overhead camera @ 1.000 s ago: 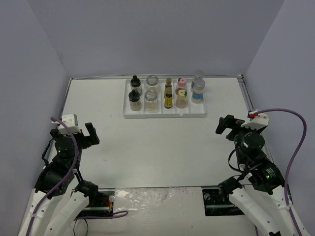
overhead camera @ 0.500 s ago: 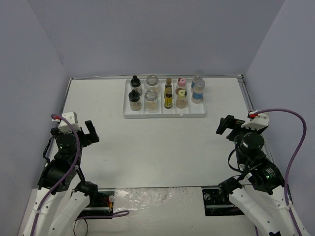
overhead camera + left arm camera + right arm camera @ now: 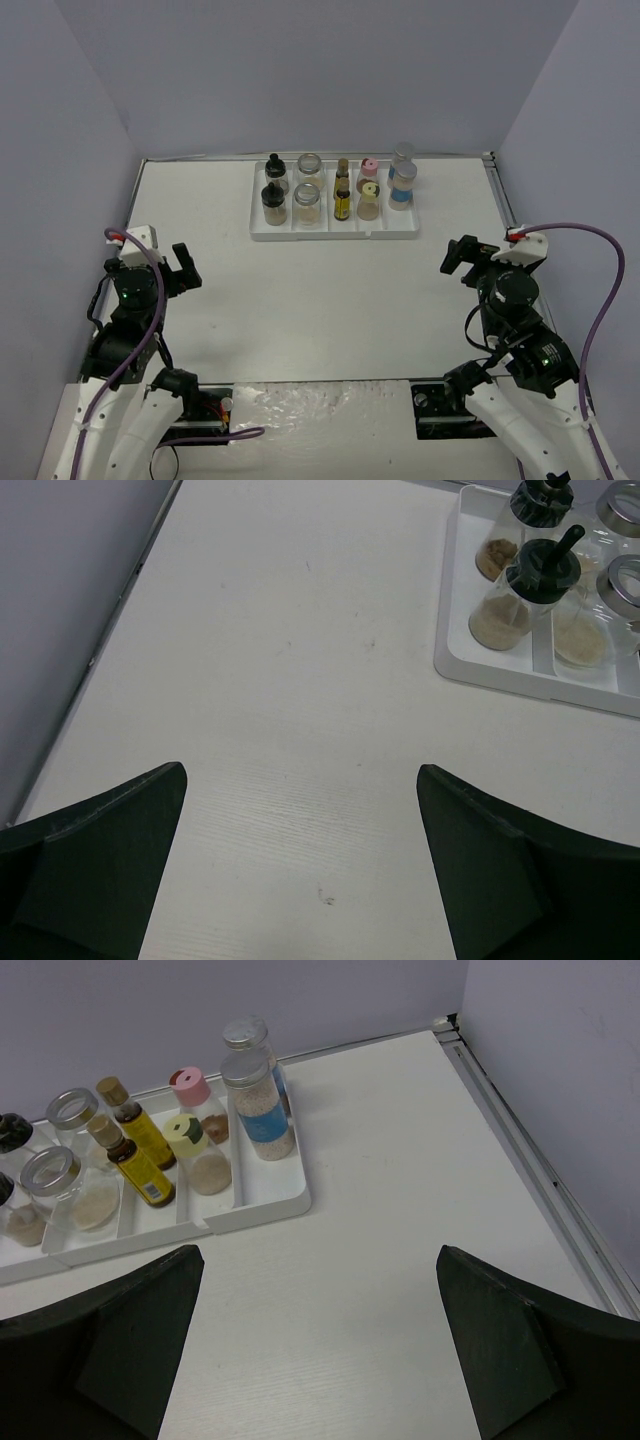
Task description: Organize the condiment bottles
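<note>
The condiment bottles all stand in a white divided tray [image 3: 335, 233] at the table's far middle. From left to right, in pairs, they are black-capped bottles [image 3: 274, 200], clear jars of tan powder [image 3: 307, 198], amber bottles with tan caps [image 3: 342, 200], a yellow-capped [image 3: 369, 198] and a pink-capped bottle [image 3: 369, 168], and blue-labelled clear bottles [image 3: 402, 185]. My left gripper [image 3: 183, 270] is open and empty at the near left, far from the tray. My right gripper [image 3: 458, 258] is open and empty at the near right. The right wrist view shows the blue-labelled bottle [image 3: 262, 1110] and the tray [image 3: 250, 1215].
Grey walls enclose the table on the left, back and right. A metal edge strip [image 3: 540, 1175] runs along the right wall. The left wrist view shows a black-capped bottle [image 3: 530, 590] in the tray's near-left corner [image 3: 480, 670] and the left wall [image 3: 60, 590].
My left arm has shifted slightly at the near left. The right arm has barely moved. The bottles and tray have not moved.
</note>
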You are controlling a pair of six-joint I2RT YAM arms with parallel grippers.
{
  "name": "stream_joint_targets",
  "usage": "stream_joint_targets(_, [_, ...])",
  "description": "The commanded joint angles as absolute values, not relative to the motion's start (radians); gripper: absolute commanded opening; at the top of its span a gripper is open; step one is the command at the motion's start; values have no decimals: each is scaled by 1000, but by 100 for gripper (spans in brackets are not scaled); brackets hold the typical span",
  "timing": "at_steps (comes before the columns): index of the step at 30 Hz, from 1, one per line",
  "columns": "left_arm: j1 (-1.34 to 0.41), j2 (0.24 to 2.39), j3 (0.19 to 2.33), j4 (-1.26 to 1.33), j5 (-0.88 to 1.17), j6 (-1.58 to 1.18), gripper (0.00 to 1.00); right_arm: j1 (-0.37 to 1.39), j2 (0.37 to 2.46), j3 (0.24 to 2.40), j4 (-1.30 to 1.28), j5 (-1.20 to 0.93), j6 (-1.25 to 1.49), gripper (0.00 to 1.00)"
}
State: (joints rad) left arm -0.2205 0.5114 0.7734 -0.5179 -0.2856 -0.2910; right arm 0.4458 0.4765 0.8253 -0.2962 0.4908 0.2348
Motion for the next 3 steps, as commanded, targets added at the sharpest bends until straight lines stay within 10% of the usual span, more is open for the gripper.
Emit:
stream_joint_targets(1, [-213, 523, 799, -449, -279, -298, 97, 443, 480, 824, -225, 511, 230, 100])
stream_joint_targets(3, [-212, 523, 799, -449, -279, -298, 97, 442, 480, 823, -225, 508, 229, 100])
